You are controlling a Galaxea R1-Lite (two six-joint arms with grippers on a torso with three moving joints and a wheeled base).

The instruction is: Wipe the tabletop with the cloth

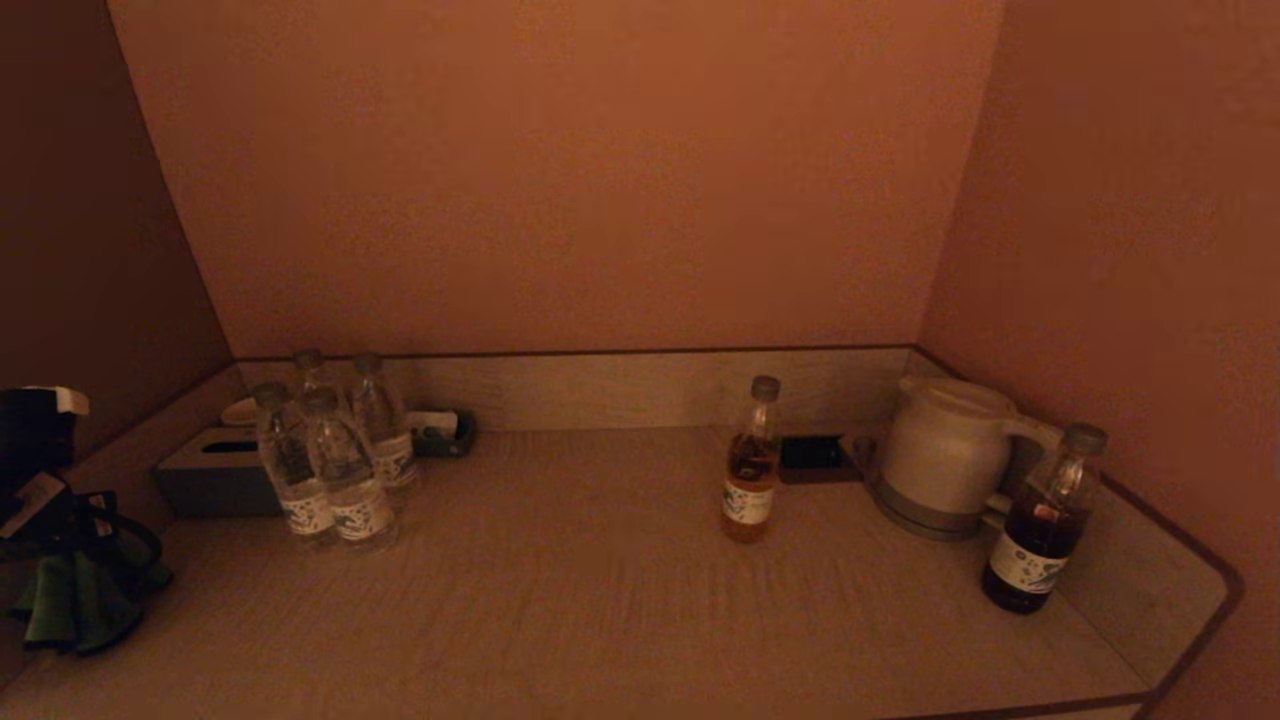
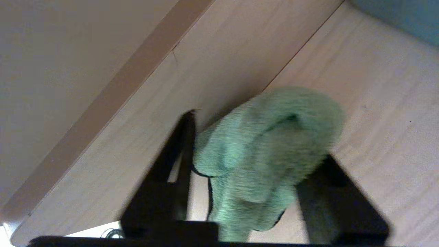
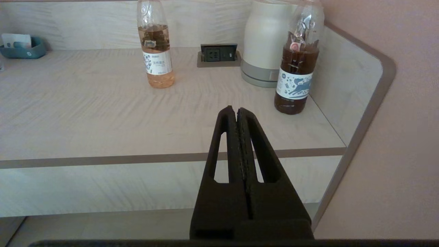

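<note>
The dark-green cloth (image 1: 70, 605) sits bunched between the opening fingers of my left gripper (image 1: 85, 565) at the far left end of the tabletop (image 1: 600, 600), close to the left wall. In the left wrist view the cloth (image 2: 267, 144) fills the gap between the two black fingers (image 2: 187, 144), which are opening around it just above the wood-grain tabletop (image 2: 377, 103). My right gripper (image 3: 237, 109) is shut and empty, held in front of the tabletop's front edge (image 3: 85, 159), and is out of the head view.
Several water bottles (image 1: 330, 460) and a grey tissue box (image 1: 210, 475) stand at the back left, with a small tray (image 1: 445, 432) behind them. An amber tea bottle (image 1: 752, 465), a socket block (image 1: 812, 453), a white kettle (image 1: 945, 455) and a dark drink bottle (image 1: 1045, 525) stand at the right.
</note>
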